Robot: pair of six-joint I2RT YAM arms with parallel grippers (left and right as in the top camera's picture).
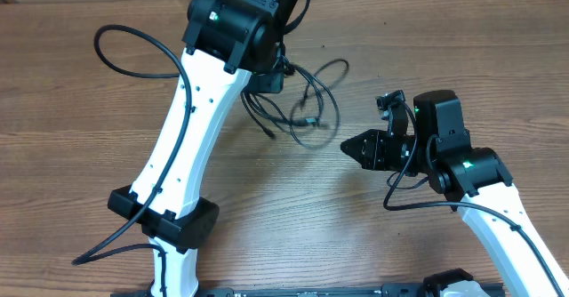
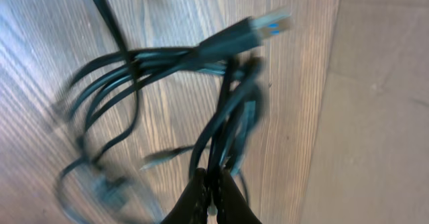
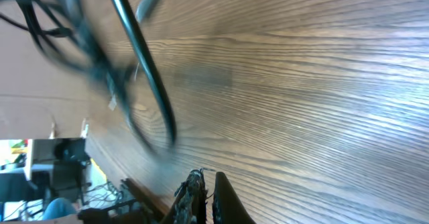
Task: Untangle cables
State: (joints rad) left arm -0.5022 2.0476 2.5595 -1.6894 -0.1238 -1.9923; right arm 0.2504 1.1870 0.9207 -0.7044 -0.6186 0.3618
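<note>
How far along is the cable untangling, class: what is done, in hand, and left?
Done: nothing visible; the cables form one looped tangle hanging above the table. In hand: the left gripper is shut on several strands, with a USB plug sticking out above. Left: separating every cord; the right gripper is shut, empty, beside the tangle.

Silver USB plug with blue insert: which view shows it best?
Left wrist view: the silver USB plug is near, blue insert visible. Overhead, the thin black cables are too small to find it; right wrist view is blurred.
</note>
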